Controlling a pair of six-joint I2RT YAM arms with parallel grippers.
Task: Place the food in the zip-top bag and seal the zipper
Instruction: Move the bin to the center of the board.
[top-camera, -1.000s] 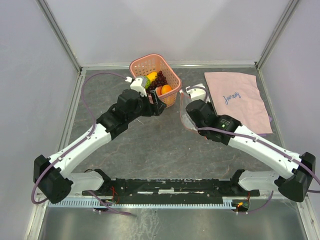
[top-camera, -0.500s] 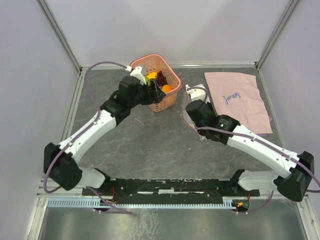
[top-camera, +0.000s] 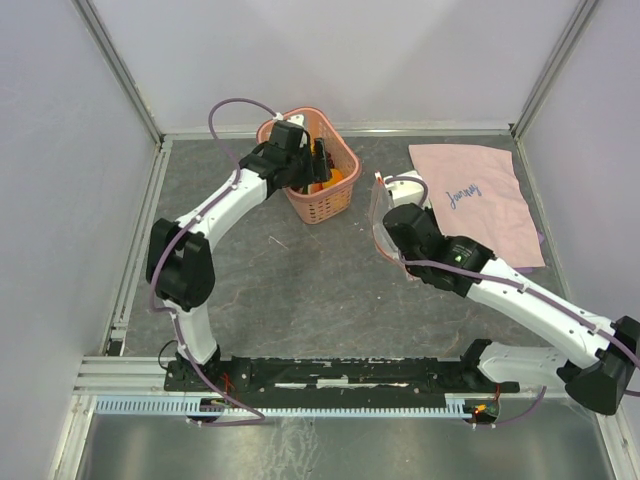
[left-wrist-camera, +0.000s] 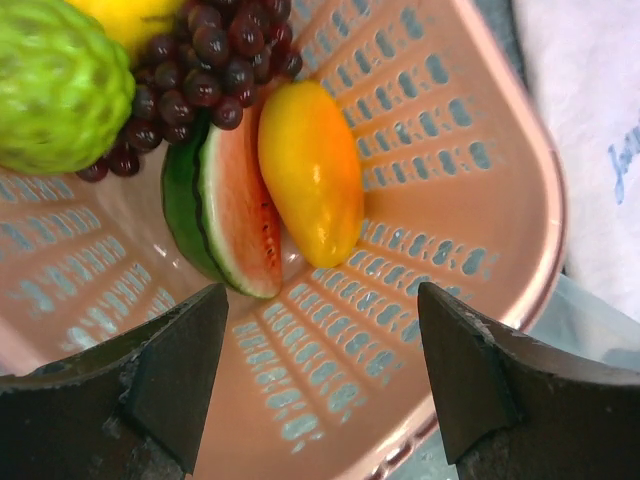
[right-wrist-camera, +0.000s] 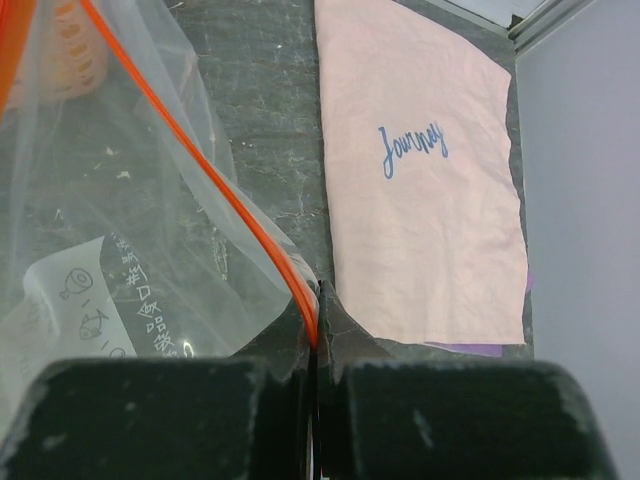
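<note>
The food lies in a pink slotted basket (top-camera: 337, 197). In the left wrist view I see a green bumpy fruit (left-wrist-camera: 55, 85), a purple grape bunch (left-wrist-camera: 200, 70), a red-white watermelon slice (left-wrist-camera: 238, 215) and an orange-yellow fruit (left-wrist-camera: 310, 170). My left gripper (left-wrist-camera: 320, 340) is open and empty over the basket's inside, its fingers astride the slotted side wall below the slice; it also shows in the top view (top-camera: 318, 160). My right gripper (right-wrist-camera: 318, 310) is shut on the red-orange zipper (right-wrist-camera: 200, 170) of the clear bag (right-wrist-camera: 120, 230) (top-camera: 380, 232), held right of the basket.
A pink cloth with blue script (top-camera: 475, 200) lies flat at the back right, just right of the bag; it also shows in the right wrist view (right-wrist-camera: 420, 200). The basket wall (left-wrist-camera: 450, 200) curves below the left fingers. Enclosure walls stand on three sides.
My left arm has swung back and reached over the basket's rim, so the gripper is now above it. My right gripper has shifted slightly, still holding the bag.
</note>
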